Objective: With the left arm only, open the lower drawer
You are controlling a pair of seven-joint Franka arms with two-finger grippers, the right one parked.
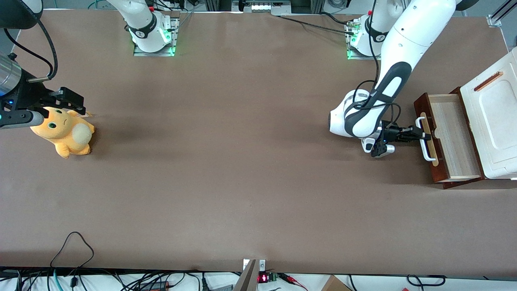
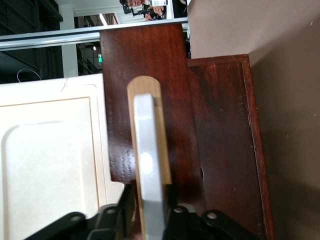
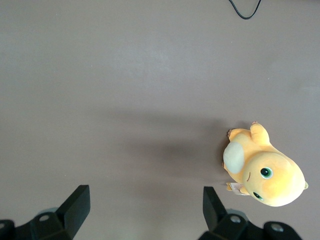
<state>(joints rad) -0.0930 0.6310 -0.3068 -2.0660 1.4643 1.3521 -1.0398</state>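
The lower drawer (image 1: 454,137) stands pulled out of the cabinet, its pale plywood inside showing. Its dark red-brown front (image 2: 175,100) carries a white bar handle (image 1: 424,139) on a pale wood strip. The left arm (image 1: 408,36) reaches down in front of the drawer. Its black gripper (image 1: 420,135) is shut on the handle, one finger on each side of the bar. In the left wrist view the handle (image 2: 149,165) runs between the fingers of the gripper (image 2: 150,200). The white box-like top (image 1: 494,117) with a copper-coloured strip (image 1: 488,81) lies above the drawer.
An orange plush toy (image 1: 64,135) lies toward the parked arm's end of the table; it also shows in the right wrist view (image 3: 262,170). A black cable loop (image 1: 72,242) lies near the table edge nearest the front camera. The dark red cabinet side (image 2: 225,150) is beside the drawer front.
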